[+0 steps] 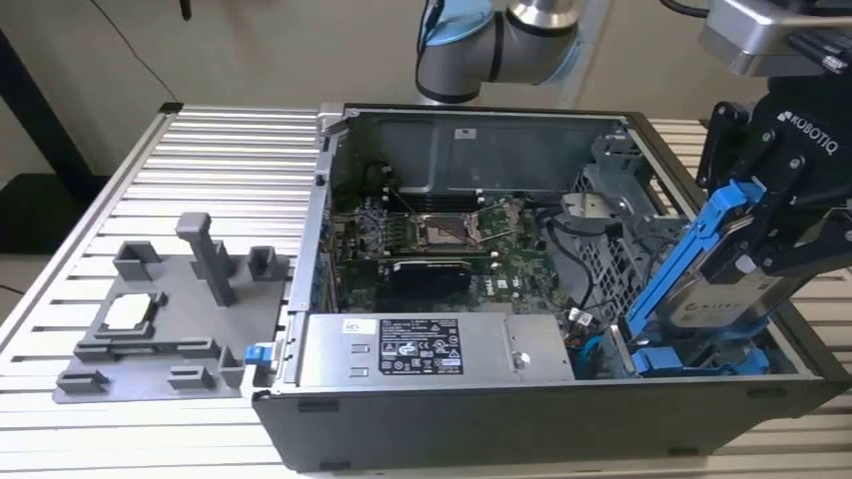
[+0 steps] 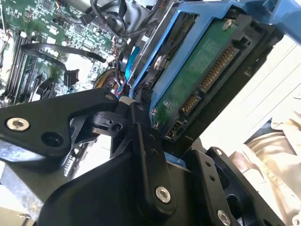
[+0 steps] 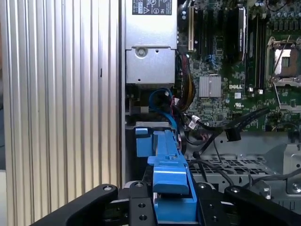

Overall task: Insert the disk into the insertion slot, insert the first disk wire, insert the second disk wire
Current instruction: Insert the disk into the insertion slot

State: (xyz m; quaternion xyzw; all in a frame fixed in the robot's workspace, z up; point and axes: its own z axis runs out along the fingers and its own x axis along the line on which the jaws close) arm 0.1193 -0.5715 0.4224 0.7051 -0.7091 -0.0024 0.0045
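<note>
An open grey metal computer case (image 1: 533, 424) lies on a ribbed aluminium table (image 1: 226, 150). At the exterior view's left of the case, a grey plastic fixture plate with upright posts (image 1: 147, 329) sits on the same table. Inside the case, a green motherboard (image 1: 440, 235) lies in the middle, and a silver box-shaped power supply (image 1: 426, 349) lies in front of it along the near wall. At the exterior view's right end, the flat silver-grey disk in its blue plastic carrier frame (image 1: 712, 289) stands tilted, clamped between the 2 fingers of the black gripper (image 1: 765, 235). Its lower end is inside the case, just beside another blue-fronted drive (image 1: 699, 361) in the near corner.
</note>
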